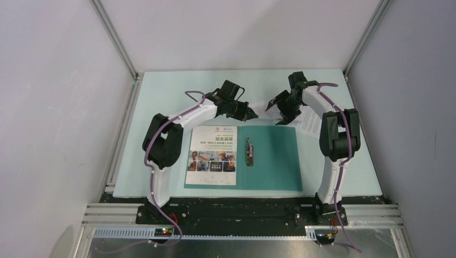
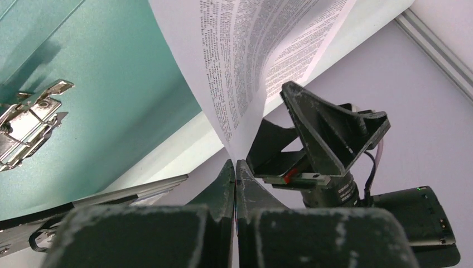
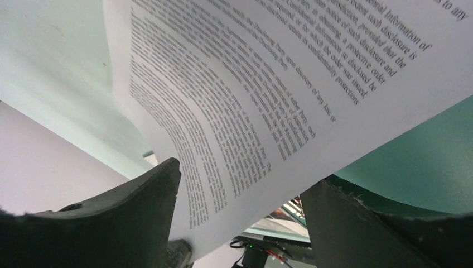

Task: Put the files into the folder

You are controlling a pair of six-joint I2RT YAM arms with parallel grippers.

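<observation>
The teal folder (image 1: 274,161) lies open on the table, its metal clip (image 1: 249,152) at the spine. The brochure file (image 1: 212,156) lies flat on the folder's left half. The text file (image 1: 309,121) curls up off the table behind the folder's right half. My left gripper (image 1: 253,112) is shut on that sheet's corner; in the left wrist view the text file (image 2: 245,67) rises from the closed left gripper (image 2: 235,167). My right gripper (image 1: 279,107) stands open beside it. In the right wrist view the text file (image 3: 279,100) hangs loose between the spread jaws of the right gripper (image 3: 240,190).
A pale green mat (image 1: 161,129) covers the table inside white walls with metal rails (image 1: 115,37). In the left wrist view the right gripper (image 2: 329,139) sits close behind the sheet, and the clip (image 2: 28,123) and folder (image 2: 111,84) lie below left.
</observation>
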